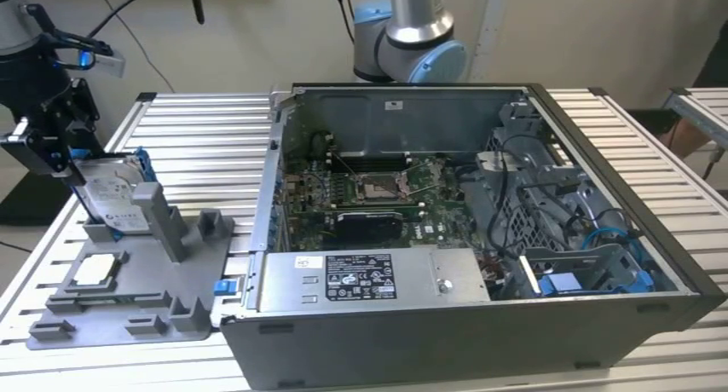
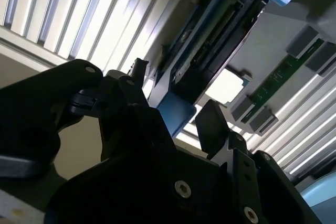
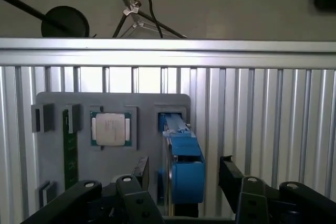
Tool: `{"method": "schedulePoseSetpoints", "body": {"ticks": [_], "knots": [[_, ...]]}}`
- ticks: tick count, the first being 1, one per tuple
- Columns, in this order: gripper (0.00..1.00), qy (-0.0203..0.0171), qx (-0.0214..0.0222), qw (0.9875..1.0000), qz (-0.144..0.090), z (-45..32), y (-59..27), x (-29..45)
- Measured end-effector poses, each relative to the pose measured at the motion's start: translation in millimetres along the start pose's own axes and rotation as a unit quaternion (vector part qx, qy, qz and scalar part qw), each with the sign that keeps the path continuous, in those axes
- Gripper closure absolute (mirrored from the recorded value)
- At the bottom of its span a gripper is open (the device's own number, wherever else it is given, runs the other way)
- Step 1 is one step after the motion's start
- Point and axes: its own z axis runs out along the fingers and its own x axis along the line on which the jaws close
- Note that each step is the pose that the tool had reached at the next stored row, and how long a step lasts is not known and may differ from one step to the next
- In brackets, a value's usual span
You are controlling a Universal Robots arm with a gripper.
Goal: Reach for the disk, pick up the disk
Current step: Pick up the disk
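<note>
Step in hand: the reach looks all but complete; the pick-up is not yet made (judgement).
Task object: silver-grey rectangular metal disk [image 1: 112,192] with a white printed label, framed in a blue plastic bracket [image 3: 185,161].
Disk position: standing on edge in a slot at the far corner of the grey plastic fixture tray [image 1: 170,281], on the exterior view's left.
Tray position: on the ribbed aluminium table [image 1: 193,128], just beside the open grey computer case [image 1: 455,341].
Arm end: black two-finger gripper [image 3: 184,165] over the disk's upper edge.
Fingers: spread wide, one finger [image 3: 140,171] on each side of the bracket; in the first wrist view a gap shows on both sides; nothing is held.
Neighbour: small white-grey square chip [image 3: 110,128] in a tray pocket just beside the slot, apart from the fingers.
Next move calls for (judgement): keeping centred on the bracket, pads on its flat faces, closing evenly, then a pull in line with the slot so the disk does not bind.
</note>
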Motion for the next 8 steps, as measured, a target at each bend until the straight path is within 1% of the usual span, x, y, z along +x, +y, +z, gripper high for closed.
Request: {"method": "schedulePoseSetpoints", "body": {"ticks": [8], "knots": [[0.00,-0.0001,0.0033,1.0000,-0.004,13.0,0.0,0.3]]}}
